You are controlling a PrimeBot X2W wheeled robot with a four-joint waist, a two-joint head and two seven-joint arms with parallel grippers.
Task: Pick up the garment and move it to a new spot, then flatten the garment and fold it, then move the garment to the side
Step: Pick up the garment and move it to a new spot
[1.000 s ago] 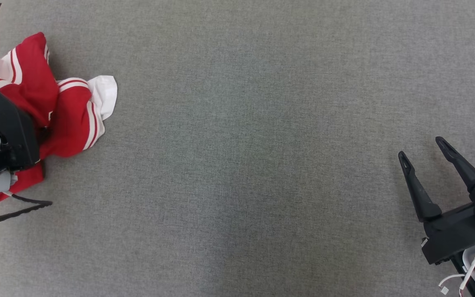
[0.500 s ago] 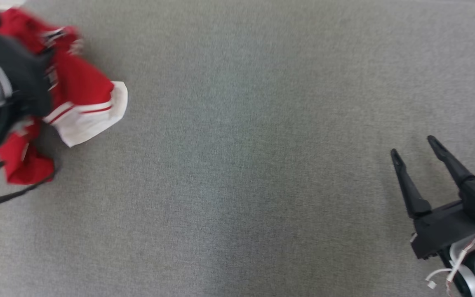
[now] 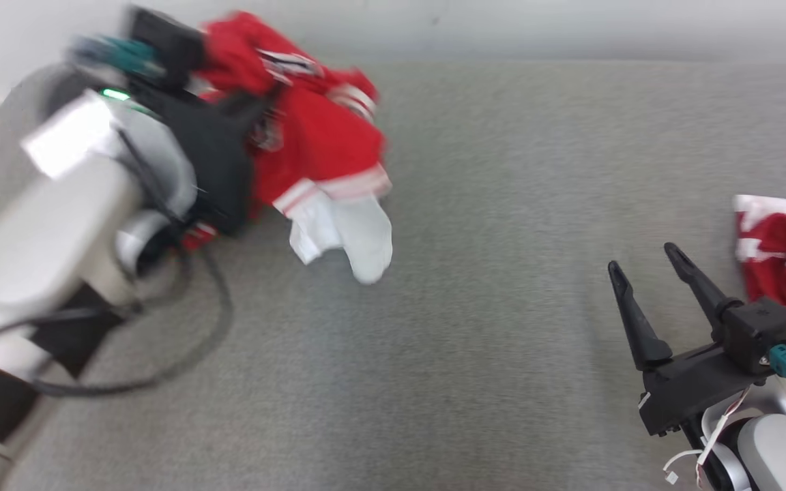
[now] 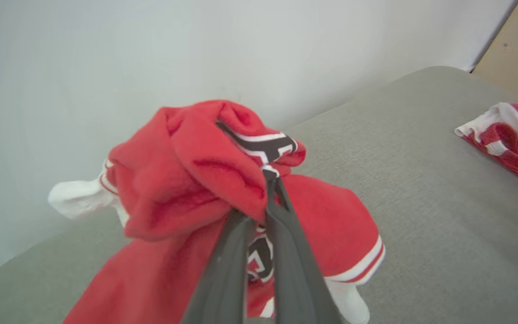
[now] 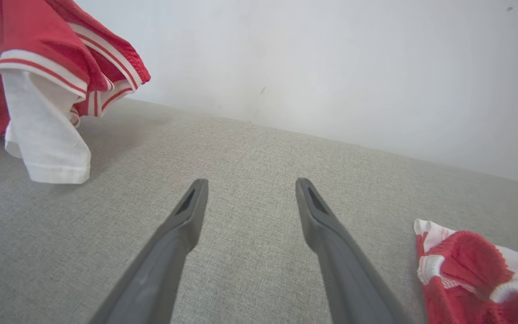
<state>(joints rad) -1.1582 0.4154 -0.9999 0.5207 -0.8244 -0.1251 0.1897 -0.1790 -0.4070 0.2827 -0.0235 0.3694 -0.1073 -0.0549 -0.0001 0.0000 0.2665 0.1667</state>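
Note:
The garment (image 3: 318,143) is a crumpled red jersey with white stripes and a white sleeve. It hangs lifted at the upper left of the head view, its sleeve dangling toward the grey surface (image 3: 468,341). My left gripper (image 4: 270,180) is shut on a bunched fold of the garment (image 4: 187,180), which drapes around both fingers. My right gripper (image 3: 643,259) stands open at the lower right, well clear of the cloth. In the right wrist view that gripper (image 5: 251,182) is held above bare fabric, with the hanging garment (image 5: 38,49) far off to its left.
A second red and white cloth (image 3: 775,273) lies crumpled at the right edge, just beside my right gripper; it also appears as the cloth (image 5: 466,270) at lower right. A white wall (image 3: 502,27) bounds the far side of the surface.
My left gripper has closed on the garment and lifted it off the surface. The head view has shifted, bringing in the wall and the second cloth. The right gripper stays open.

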